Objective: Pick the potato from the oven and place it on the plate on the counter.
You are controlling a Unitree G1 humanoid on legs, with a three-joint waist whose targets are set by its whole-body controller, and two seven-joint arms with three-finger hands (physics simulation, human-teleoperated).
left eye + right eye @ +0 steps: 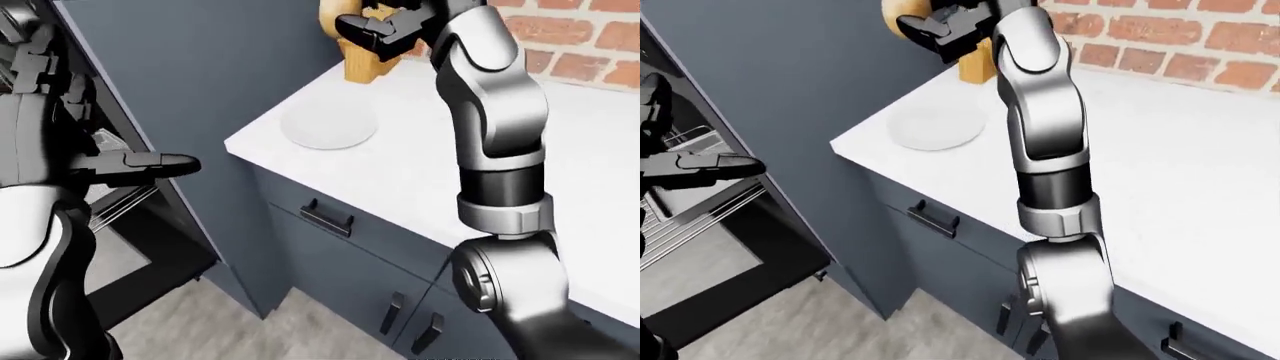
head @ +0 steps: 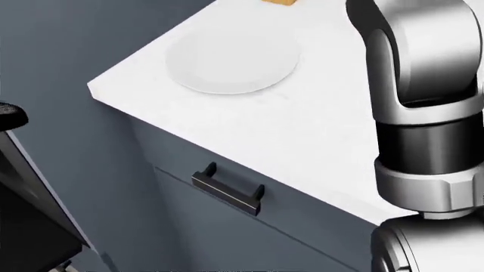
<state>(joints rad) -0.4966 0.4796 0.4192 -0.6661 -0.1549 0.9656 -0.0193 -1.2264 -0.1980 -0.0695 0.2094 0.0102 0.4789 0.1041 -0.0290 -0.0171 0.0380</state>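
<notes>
Potato, tan and rounded [image 1: 902, 9], sits pinched in the right hand's dark fingers [image 1: 940, 30] at frame top, above the round white plate [image 1: 935, 126]; firm, smooth, best cradled around its middle.

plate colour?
White, nearly matching the white counter; the plate shows best in the head view.

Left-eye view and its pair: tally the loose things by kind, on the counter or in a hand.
plate: 1
wooden block: 1
potato, in the right hand: 1
Total: 3
</notes>
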